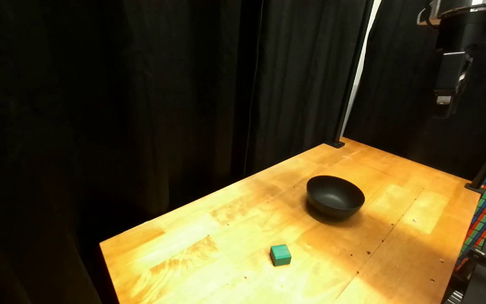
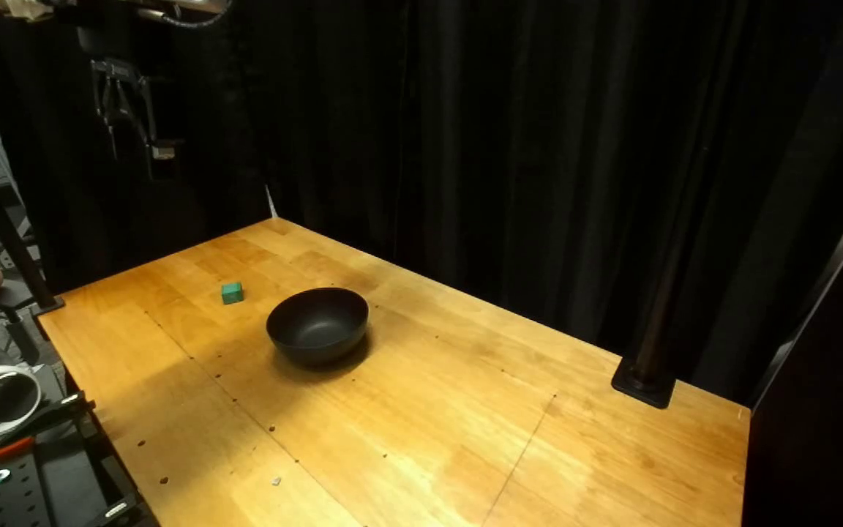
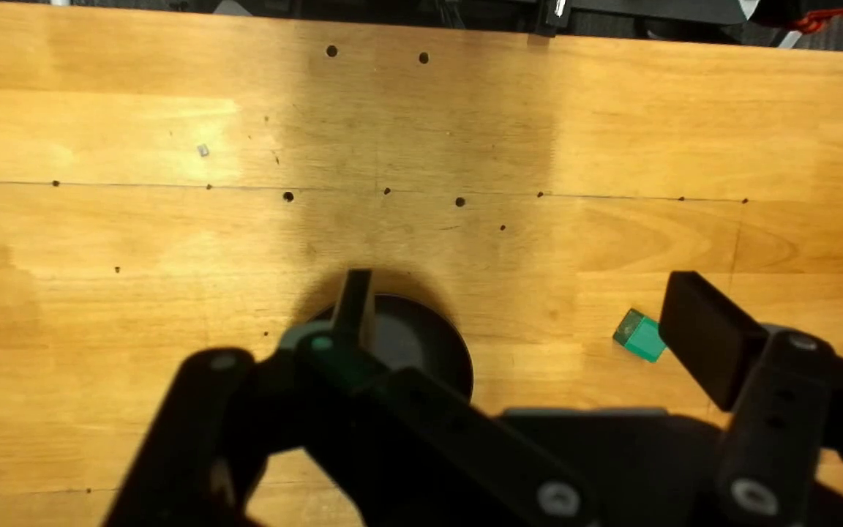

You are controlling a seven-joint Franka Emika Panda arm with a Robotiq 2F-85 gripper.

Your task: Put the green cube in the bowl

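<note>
In an exterior view the Robotiq gripper (image 2: 136, 154) hangs at upper left, pointing down well above the wooden tabletop (image 2: 429, 410), its fingers spread wide. The green cube (image 2: 232, 293) lies left of centre, near the black bowl (image 2: 317, 329).

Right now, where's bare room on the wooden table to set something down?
In an exterior view, the wooden table is barest from the round black bowl rightward to the square black pole base. More lies from the small green cube to the table's edge opposite the bowl. Crowded: around both, the black gripper overhead.
</note>
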